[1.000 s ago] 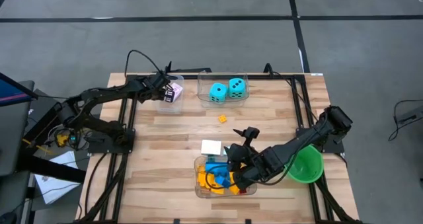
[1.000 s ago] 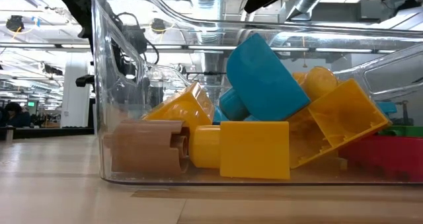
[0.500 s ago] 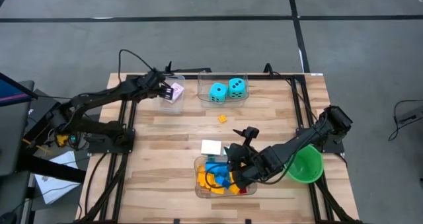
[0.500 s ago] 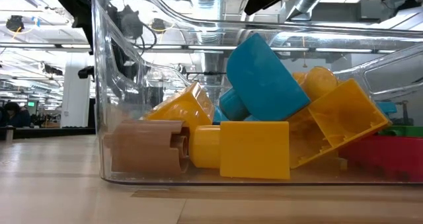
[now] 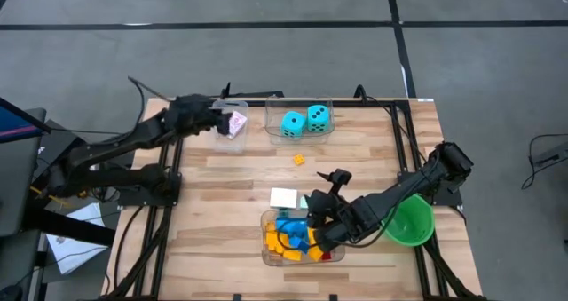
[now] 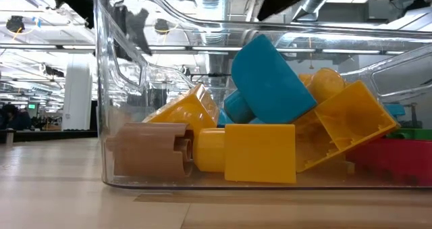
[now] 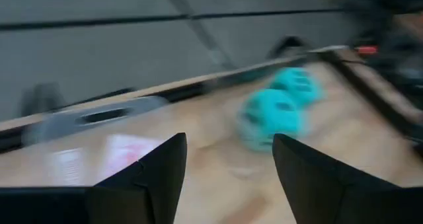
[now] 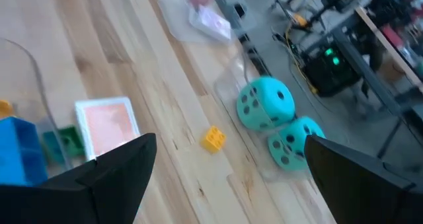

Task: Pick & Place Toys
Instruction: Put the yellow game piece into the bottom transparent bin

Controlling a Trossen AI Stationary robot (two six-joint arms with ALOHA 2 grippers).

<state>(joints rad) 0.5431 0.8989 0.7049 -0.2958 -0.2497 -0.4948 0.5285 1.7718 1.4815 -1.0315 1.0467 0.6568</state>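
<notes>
- My left gripper point(image 5: 216, 119) hangs at the far-left clear tub point(image 5: 230, 137), jaws spread and empty; the pink-backed cards point(image 5: 235, 122) lie just beyond the jaws, in that tub.
- My right gripper point(image 5: 312, 214) sits over the near tub of bricks point(image 5: 293, 239), jaws wide apart, nothing between them.
- Ahead of those jaws lies a pink-backed card point(image 8: 106, 125) flat on the tabletop point(image 5: 231, 186), then a small yellow brick point(image 8: 213, 138).
- Farther off, two cyan black-dotted dice point(image 8: 266, 104) touch each other.

- Left arm point(image 5: 115, 146): dark, slender jointed links; thin black cable arching above.
- Right arm point(image 5: 399, 194): dark, bulkier rounded joint housings.
- Fingers point(image 7: 310, 178): black, tapering wedges flanking the jaw gap.
</notes>
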